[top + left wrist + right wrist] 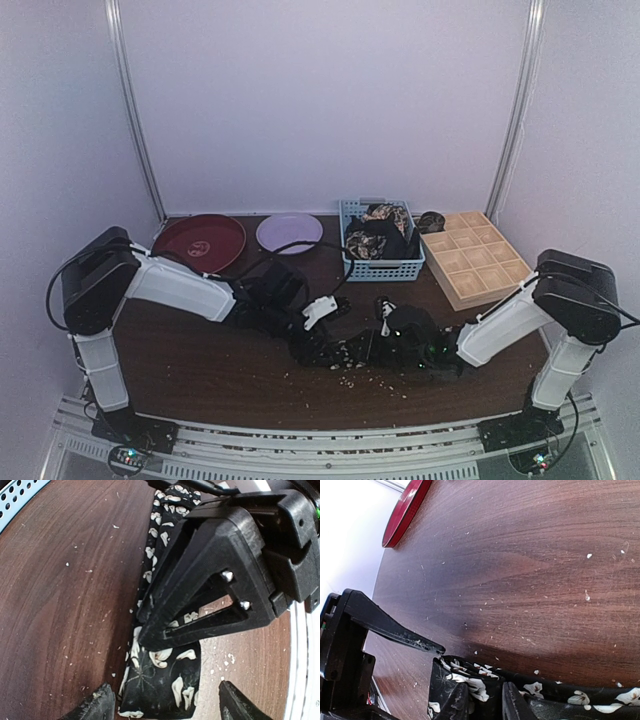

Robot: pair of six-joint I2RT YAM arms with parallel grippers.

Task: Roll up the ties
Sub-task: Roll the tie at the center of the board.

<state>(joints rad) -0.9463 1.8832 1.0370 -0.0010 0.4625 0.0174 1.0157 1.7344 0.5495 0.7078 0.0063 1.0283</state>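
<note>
A black tie with cream floral print (345, 352) lies on the dark wooden table between the two arms. In the left wrist view its folded end (165, 675) sits between the wide-apart fingers of my left gripper (167, 707), which is open and touches nothing. My right gripper (485, 695) is shut on the tie's rolled end (470, 677); the rest of the strip trails right (580, 697). The right gripper's black body (215, 580) covers the middle of the tie in the left wrist view. More ties (378, 238) lie bunched in the blue basket.
The blue mesh basket (352, 262) stands at the back centre, with the wooden gridded tray (475, 258) to its right. A red plate (198, 242) and a purple plate (289, 232) sit at the back left. Small crumbs dot the table. The left gripper's finger (395, 627) shows in the right wrist view.
</note>
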